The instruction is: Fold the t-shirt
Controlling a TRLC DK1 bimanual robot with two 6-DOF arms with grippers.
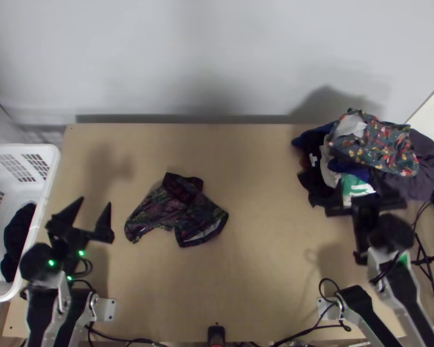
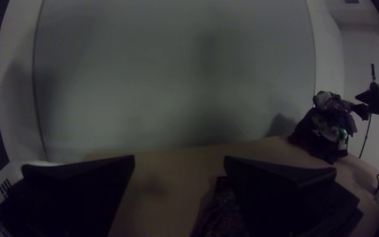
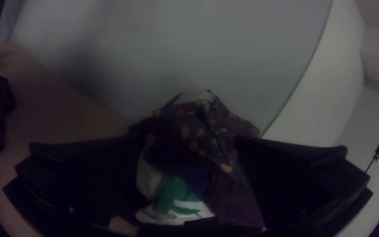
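Note:
A dark patterned garment (image 1: 176, 209) lies bunched on the table, left of the middle, with pale lining at its lower right opening. My left gripper (image 1: 92, 213) stands open to its left, apart from it. In the left wrist view the same cloth (image 2: 224, 210) is partly behind one finger of the left gripper (image 2: 179, 160). My right gripper (image 1: 366, 205) is at the near edge of the clothes pile, open. Between the fingers of the right gripper (image 3: 183, 142), the right wrist view has pile clothes, with no grip on them visible.
A heap of clothes (image 1: 379, 150), topped by a flowered piece, covers the table's far right. A white basket (image 1: 49, 173) with dark cloth inside stands at the left edge. Bare wood (image 1: 263, 243) lies between the garment and the right arm.

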